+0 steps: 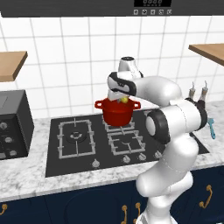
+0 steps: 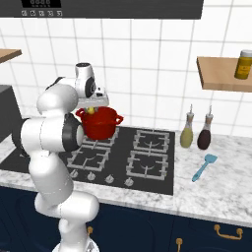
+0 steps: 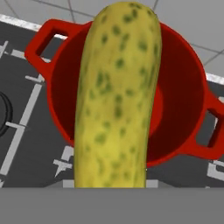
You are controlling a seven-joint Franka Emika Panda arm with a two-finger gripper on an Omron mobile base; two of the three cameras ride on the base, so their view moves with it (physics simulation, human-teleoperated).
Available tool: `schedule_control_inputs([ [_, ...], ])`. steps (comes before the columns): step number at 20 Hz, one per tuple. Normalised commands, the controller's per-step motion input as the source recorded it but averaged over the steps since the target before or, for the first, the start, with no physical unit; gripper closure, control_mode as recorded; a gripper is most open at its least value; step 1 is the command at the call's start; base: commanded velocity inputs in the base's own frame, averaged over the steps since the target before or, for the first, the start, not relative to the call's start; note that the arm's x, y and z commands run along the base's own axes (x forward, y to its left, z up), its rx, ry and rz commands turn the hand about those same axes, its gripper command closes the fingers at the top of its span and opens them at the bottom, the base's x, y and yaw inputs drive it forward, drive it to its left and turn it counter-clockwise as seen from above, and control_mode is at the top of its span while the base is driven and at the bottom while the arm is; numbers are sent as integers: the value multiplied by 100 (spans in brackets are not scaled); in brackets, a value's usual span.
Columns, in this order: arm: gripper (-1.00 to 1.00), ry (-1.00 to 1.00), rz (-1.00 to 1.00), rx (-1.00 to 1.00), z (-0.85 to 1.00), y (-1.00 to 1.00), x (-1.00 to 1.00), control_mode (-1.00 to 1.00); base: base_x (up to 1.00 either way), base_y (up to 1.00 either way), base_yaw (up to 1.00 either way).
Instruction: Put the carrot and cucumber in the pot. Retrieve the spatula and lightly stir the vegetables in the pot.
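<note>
Cucumber (image 3: 117,100) in tool (image 1: 122,99) – over pot (image 3: 183,87) mouth, inside rim.

White, glossy and rounded all over: the arm (image 1: 168,144) is built of fat, smooth shell segments with dark grey-black bands at the joints. A broad dark ring circles the big elbow joint, and a small dark cap tops the uppermost joint near the wrist.
</note>
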Motion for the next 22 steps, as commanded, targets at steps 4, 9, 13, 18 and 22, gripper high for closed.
schedule_control_inputs([
  [4,100,0,0,4,-16,17,32,-100,0,0,0],
  [9,100,0,0,3,-17,19,33,-100,0,0,0],
  [13,100,-7,0,0,-26,5,20,-100,0,0,0],
  [18,100,-4,0,0,-33,-5,21,-100,0,0,0],
  [22,100,-3,0,0,-36,-22,0,-100,0,0,0],
])
